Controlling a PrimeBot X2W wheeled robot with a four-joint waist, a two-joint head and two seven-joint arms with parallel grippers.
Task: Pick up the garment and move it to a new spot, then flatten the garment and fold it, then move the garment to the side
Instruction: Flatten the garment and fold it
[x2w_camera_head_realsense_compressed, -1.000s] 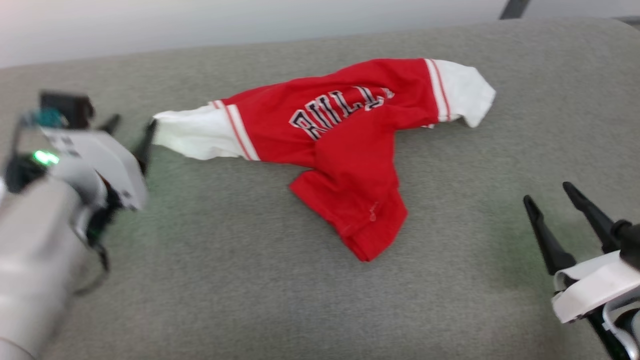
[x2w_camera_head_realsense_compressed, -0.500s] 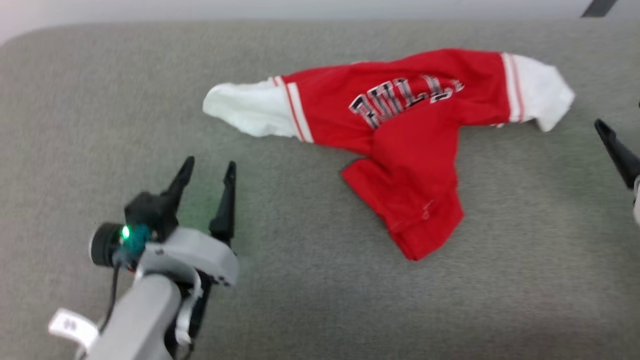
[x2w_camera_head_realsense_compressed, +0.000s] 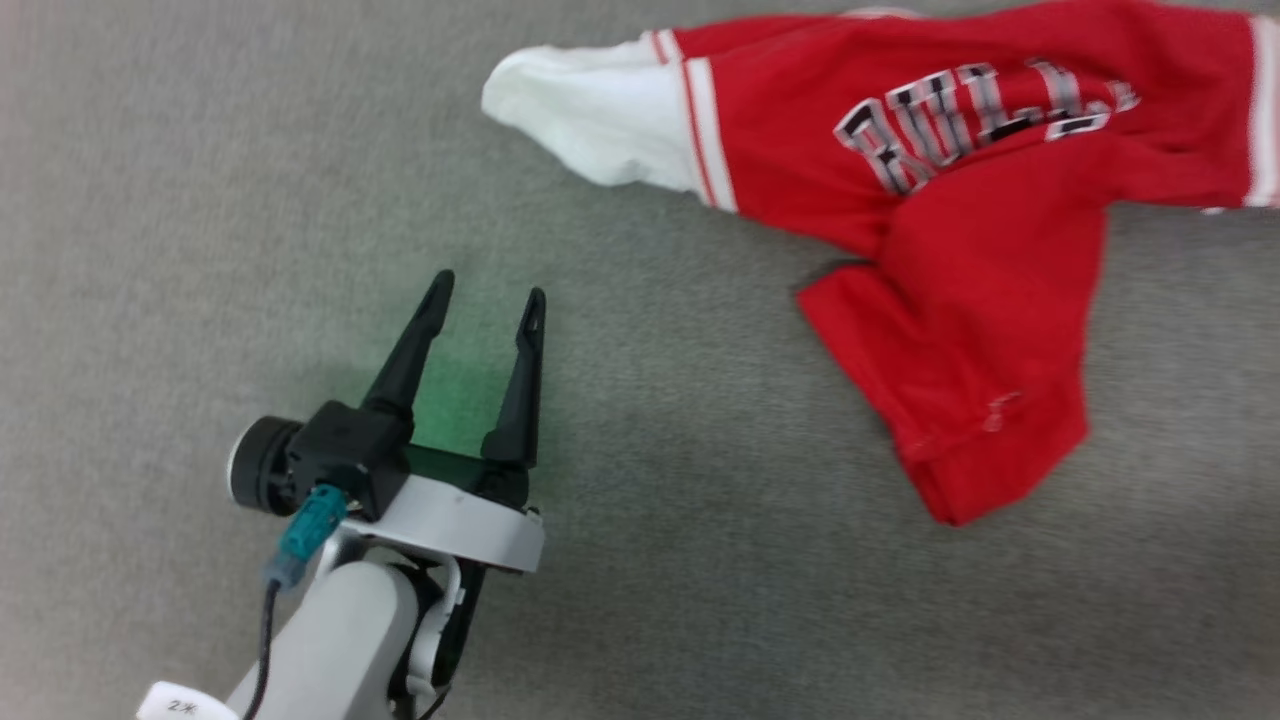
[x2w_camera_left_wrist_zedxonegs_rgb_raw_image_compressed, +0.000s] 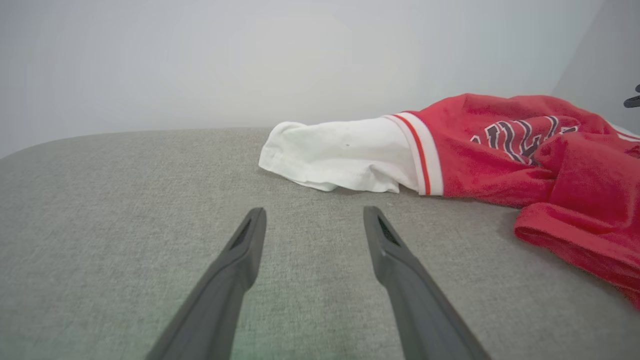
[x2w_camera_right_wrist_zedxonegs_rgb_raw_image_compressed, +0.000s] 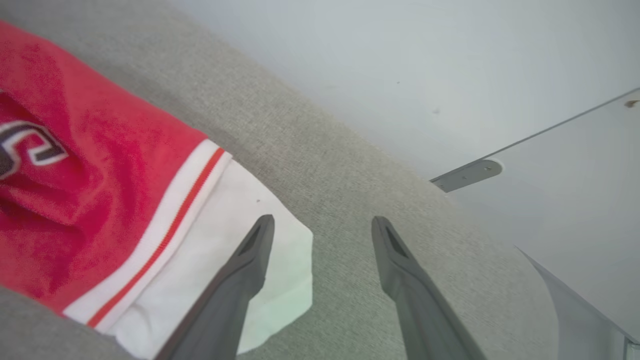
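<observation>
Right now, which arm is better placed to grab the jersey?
Probably right. The right gripper, open, hangs at the jersey's white sleeve end, one finger over the cloth. The left gripper, also open, is short of it, over bare surface.

Jersey (x2w_camera_head_realsense_compressed: 960, 250): thin matt cloth, soft and creased, red and white parts alike. Surface (x2w_camera_head_realsense_compressed: 700, 580): grey woven upholstery, coarse and matt, with a visible grain. Left gripper (x2w_camera_head_realsense_compressed: 490, 285) fingers (x2w_camera_head_realsense_compressed: 515, 400): smooth matt black plastic; wrist shell (x2w_camera_head_realsense_compressed: 470, 525): pale smooth plastic, slight sheen; wall (x2w_camera_left_wrist_zedxonegs_rgb_raw_image_compressed: 200, 60): smooth, matt.
</observation>
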